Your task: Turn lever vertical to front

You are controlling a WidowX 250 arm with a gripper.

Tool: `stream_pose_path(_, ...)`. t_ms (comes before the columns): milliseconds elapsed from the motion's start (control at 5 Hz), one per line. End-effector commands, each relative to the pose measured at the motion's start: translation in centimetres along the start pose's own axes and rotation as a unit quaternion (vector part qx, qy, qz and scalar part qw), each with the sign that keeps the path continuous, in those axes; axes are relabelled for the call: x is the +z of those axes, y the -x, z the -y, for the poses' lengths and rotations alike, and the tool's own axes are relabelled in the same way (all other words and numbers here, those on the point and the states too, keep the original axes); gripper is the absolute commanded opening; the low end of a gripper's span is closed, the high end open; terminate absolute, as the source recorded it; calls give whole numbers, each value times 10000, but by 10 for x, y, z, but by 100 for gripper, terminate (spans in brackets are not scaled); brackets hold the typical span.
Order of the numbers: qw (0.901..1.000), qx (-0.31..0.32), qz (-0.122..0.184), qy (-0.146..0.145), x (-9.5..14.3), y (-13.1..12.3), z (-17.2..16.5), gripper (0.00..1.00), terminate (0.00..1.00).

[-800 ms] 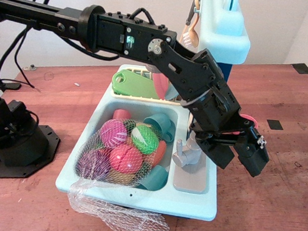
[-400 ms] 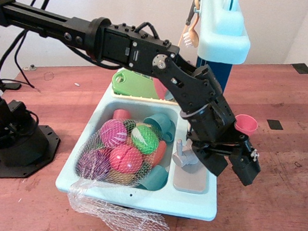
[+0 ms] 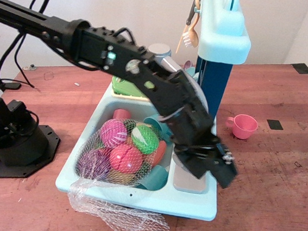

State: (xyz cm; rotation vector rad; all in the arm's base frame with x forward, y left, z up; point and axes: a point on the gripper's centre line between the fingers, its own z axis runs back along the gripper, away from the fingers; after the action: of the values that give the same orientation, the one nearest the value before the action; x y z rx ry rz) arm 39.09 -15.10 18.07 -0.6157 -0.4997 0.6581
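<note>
Single view, observation.image. Landmark: the toy sink (image 3: 135, 193), light blue, sitting on the red-brown worktop (image 3: 276, 204).

Gripper (image 3: 210, 167) now sits over the sink's right ledge, low and near the front rim. A moment ago it hung further right, past the sink's right edge over bare worktop; it has swung left and inward. Black fingers (image 3: 225, 176) point down-right toward the sink's front-right corner. Gap between them isn't readable from this angle, so I cannot tell if they're wide, narrow or holding anything.

Lever (image 3: 181, 161): earlier the grey faucet base block was clearly exposed on the sink's right ledge; now the wrist covers nearly all of it. Only a sliver of grey shows at the left edge of the gripper, probably the faucet base. Lever orientation not readable.

Pink cup (image 3: 242, 126) on the worktop right of the sink is now fully uncovered; before, the arm partly hid it.

Unchanged: mesh bag of toy food (image 3: 120, 150) in the sink basin, netting spilling over the front rim; teal cups (image 3: 161, 128) beside it in the basin.
</note>
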Motion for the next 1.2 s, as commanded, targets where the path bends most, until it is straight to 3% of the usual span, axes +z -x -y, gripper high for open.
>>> stream_pose_path(0,9987,23,361,364,39,-4,-5,100,0)
stream_pose_path(200,9976,140,546,400,41,-1,-19,100,0)
stream_pose_path(800,9940,376,813,623,-13,-28,-37,100,0)
stream_pose_path(1000,9951,315,785,519,-2,-37,-42,100,0)
